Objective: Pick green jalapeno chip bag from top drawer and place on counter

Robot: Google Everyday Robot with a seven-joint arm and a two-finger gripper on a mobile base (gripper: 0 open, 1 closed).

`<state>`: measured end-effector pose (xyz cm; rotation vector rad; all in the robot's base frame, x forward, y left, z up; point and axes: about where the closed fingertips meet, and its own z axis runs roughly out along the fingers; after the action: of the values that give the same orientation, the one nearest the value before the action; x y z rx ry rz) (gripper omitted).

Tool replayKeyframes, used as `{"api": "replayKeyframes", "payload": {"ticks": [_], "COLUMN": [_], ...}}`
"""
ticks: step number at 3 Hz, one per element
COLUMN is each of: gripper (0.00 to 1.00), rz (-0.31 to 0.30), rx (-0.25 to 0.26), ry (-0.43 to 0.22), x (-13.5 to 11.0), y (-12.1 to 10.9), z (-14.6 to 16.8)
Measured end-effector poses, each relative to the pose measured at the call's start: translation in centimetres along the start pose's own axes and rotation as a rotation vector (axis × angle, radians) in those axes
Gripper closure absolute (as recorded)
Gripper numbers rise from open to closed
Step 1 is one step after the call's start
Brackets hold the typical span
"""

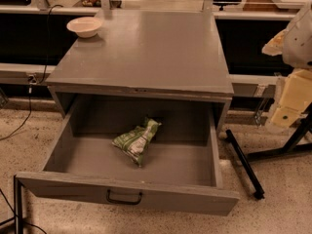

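Green jalapeno chip bag (136,141): one, crumpled, green and white, lying on the floor of the top drawer near its middle, its long side running from 1 o'clock to 7 o'clock, apart from all four walls
Top drawer (195,199): one, grey, pulled fully open toward 6 o'clock from under the counter; the bag is the only thing seen in it
Pull handle (125,197): one, small and dark, at about the middle of the drawer's front panel
Counter (151,52): one, flat grey top of the cabinet, at 12 o'clock from the open drawer and wider than it
White bowl (84,26): one, upright on the counter at its 10 o'clock corner, well apart from the bag
Gripper (291,101): one, cream-coloured, at the 3 o'clock edge of the view, off the cabinet's side and at 3 o'clock from the drawer, well apart from the bag and not touching it
Gripper state: wide open
Black stand legs (243,162): two bars seen on the floor at 4 o'clock, one slanting along the drawer's 3 o'clock side, one running out toward the view's edge
Cable (29,106): one dark cable hanging down at 9 o'clock, beside the cabinet
Floor (273,213): speckled, light, all round the cabinet
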<state>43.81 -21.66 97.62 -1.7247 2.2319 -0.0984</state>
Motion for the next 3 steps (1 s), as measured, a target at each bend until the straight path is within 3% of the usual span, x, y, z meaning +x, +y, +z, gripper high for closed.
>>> {"api": "replayKeyframes", "payload": {"ticks": [1, 2, 3], "gripper": [0.00, 0.00, 0.00], "rz": [-0.004, -0.104, -0.203], "rx": [0.003, 0.070, 0.133], "ry": [-0.001, -0.027, -0.139], "x": [-0.2, -4.1, -6.9], "y": [0.0, -1.0, -2.5], "z": [0.1, 1.8, 4.4]}}
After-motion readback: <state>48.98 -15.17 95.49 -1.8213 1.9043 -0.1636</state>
